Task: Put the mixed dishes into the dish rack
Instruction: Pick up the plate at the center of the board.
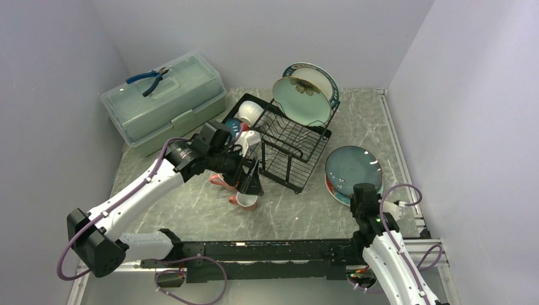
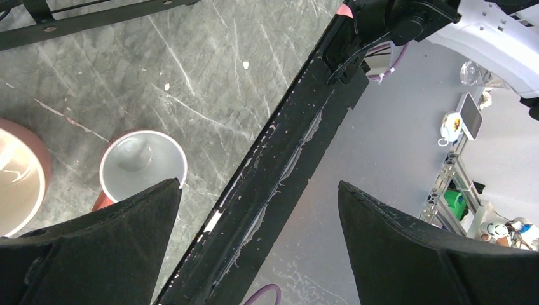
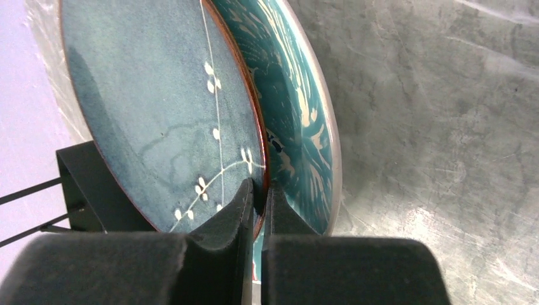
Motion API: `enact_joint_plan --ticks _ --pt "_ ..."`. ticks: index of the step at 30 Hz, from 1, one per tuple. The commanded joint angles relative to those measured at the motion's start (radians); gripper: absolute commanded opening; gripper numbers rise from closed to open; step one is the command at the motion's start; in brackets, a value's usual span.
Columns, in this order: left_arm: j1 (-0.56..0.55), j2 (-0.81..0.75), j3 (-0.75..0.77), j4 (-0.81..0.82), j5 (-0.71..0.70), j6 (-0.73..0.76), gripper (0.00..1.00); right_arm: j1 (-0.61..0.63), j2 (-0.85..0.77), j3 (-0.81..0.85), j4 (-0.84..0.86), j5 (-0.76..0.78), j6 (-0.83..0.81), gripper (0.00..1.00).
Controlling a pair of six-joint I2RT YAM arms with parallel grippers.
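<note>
The black wire dish rack (image 1: 287, 145) stands mid-table. A pale green floral plate (image 1: 302, 101) and a white teal-rimmed plate (image 1: 320, 74) stand upright at its back, and a white bowl (image 1: 250, 111) sits at its left end. My left gripper (image 1: 249, 184) (image 2: 257, 184) hangs open over the middle of the table, beside an upright pink mug (image 1: 245, 201) (image 2: 141, 162). A second pink mug (image 1: 219, 180) (image 2: 19, 175) lies close by. My right gripper (image 1: 362, 194) (image 3: 262, 187) is shut on the rim of the glossy teal plate (image 1: 353, 167) (image 3: 159, 114), which rests on a patterned plate (image 3: 299, 127).
A translucent pale green lidded box (image 1: 165, 105) stands at the back left with blue-handled pliers (image 1: 149, 79) on its lid. Grey walls close in on three sides. The black mounting rail (image 1: 254, 248) (image 2: 286, 146) runs along the near edge.
</note>
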State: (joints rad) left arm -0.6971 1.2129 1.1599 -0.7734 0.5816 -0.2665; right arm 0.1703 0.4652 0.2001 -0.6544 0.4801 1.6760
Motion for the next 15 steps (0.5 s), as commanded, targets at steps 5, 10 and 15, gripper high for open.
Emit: enact_joint_plan --ticks 5,10,15 --pt "-0.005 0.007 0.048 0.005 0.006 0.018 1.0 0.003 -0.061 0.043 -0.118 0.046 -0.038 0.0" --pt "-0.004 0.01 0.05 0.011 0.007 0.015 0.99 0.003 -0.127 0.095 -0.199 0.07 -0.072 0.0" --pt "-0.003 0.01 0.047 0.016 0.012 0.013 0.99 0.003 -0.197 0.127 -0.286 0.073 -0.09 0.0"
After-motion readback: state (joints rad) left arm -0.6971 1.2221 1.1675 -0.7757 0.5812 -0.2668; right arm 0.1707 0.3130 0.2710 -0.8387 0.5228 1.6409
